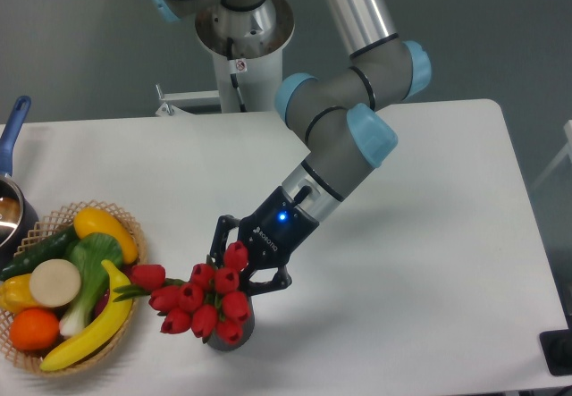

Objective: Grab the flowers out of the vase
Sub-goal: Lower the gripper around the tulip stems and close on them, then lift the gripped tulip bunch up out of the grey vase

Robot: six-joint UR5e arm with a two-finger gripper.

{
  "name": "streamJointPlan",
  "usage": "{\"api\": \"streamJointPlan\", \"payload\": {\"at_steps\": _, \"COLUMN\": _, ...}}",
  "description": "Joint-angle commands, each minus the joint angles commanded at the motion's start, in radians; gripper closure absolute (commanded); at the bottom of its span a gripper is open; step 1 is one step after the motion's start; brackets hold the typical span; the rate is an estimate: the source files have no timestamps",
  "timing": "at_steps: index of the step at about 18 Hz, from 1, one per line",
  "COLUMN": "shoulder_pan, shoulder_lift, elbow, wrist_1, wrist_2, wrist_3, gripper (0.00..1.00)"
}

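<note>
1. The gripper (241, 266) is seen well above the near part of the table (429, 262), angled down to the left, with its fingers drawn in narrowly around the flowers (204, 298).
2. The red buds are bunched just below and left of the gripper, and their stems are partly hidden behind the heads.
3. The vase (234, 335) is seen beneath the bunch, only its dark lower side being visible.
4. A wicker basket (134, 235) of plastic fruit and vegetables is placed at the near left, just beside the leftmost bud.
5. A blue-handled pot (12, 146) is seen at the left edge.
</note>
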Motion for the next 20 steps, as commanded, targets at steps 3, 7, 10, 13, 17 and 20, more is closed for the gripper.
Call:
{"api": "streamJointPlan", "payload": {"at_steps": 3, "shoulder_pan": 0.008, "shoulder_lift": 0.014, "elbow": 0.002, "wrist_1": 0.000, "wrist_2": -0.027, "wrist_3": -0.023, "gripper": 1.00}}
{"api": "streamJointPlan", "payload": {"at_steps": 7, "shoulder_pan": 0.029, "shoulder_lift": 0.031, "elbow": 0.005, "wrist_1": 0.000, "wrist_2": -0.058, "wrist_3": -0.032, "gripper": 1.00}}
{"api": "streamJointPlan", "payload": {"at_steps": 10, "shoulder_pan": 0.037, "shoulder_lift": 0.034, "elbow": 0.009, "wrist_1": 0.000, "wrist_2": -0.081, "wrist_3": -0.032, "gripper": 1.00}}
{"api": "streamJointPlan", "payload": {"at_steps": 13, "shoulder_pan": 0.038, "shoulder_lift": 0.035, "elbow": 0.021, "wrist_1": 0.000, "wrist_2": -0.097, "wrist_3": -0.034, "gripper": 1.00}}
{"api": "streamJointPlan", "payload": {"at_steps": 17, "shoulder_pan": 0.041, "shoulder_lift": 0.035, "elbow": 0.043, "wrist_1": 0.000, "wrist_2": -0.117, "wrist_3": -0.080, "gripper": 1.00}}
{"api": "streamJointPlan", "payload": {"at_steps": 20, "shoulder_pan": 0.046, "shoulder_lift": 0.035, "elbow": 0.067, "wrist_1": 0.000, "wrist_2": -0.118, "wrist_3": -0.127, "gripper": 1.00}}
